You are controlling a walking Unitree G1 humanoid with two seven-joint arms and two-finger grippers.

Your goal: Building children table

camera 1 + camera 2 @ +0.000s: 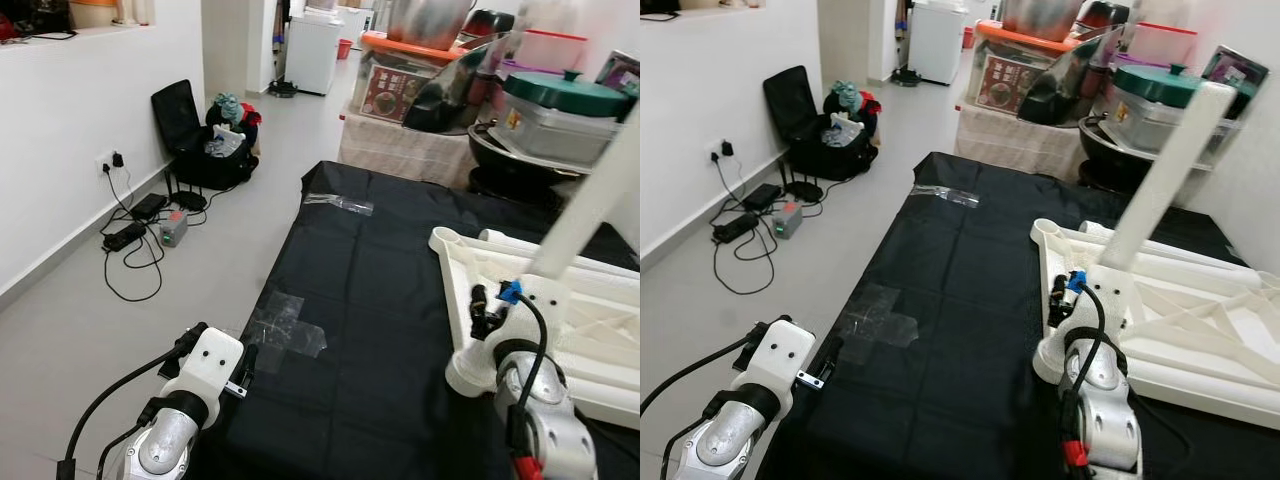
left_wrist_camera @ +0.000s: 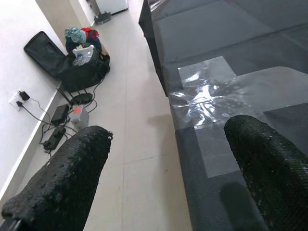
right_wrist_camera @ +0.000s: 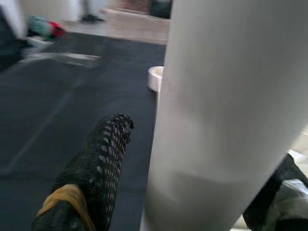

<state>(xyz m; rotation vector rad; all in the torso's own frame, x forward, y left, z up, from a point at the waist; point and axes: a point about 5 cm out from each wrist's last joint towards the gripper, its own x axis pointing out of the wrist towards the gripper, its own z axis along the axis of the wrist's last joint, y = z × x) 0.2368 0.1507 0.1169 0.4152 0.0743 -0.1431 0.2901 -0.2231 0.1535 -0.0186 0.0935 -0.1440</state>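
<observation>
**At the right edge of the black mat: table leg standing on the upturned tabletop**

On the black mat (image 1: 370,300), the white tabletop (image 1: 1200,330) lies upside down against the right edge. My right gripper (image 1: 487,305) is open around a white table leg (image 1: 1165,175), which rises tilted from the tabletop's near left corner; in the right wrist view the leg (image 3: 226,115) sits between my two fingers (image 3: 96,163). My left gripper (image 2: 168,163) hovers at the mat's near left corner, fingers (image 2: 72,168) spread wide with nothing between them, beside a patch of clear tape (image 1: 285,325). A second tape strip (image 1: 340,203) marks the far edge. On the floor to the left lie cables (image 1: 130,240) and a black bag (image 1: 205,140).
</observation>
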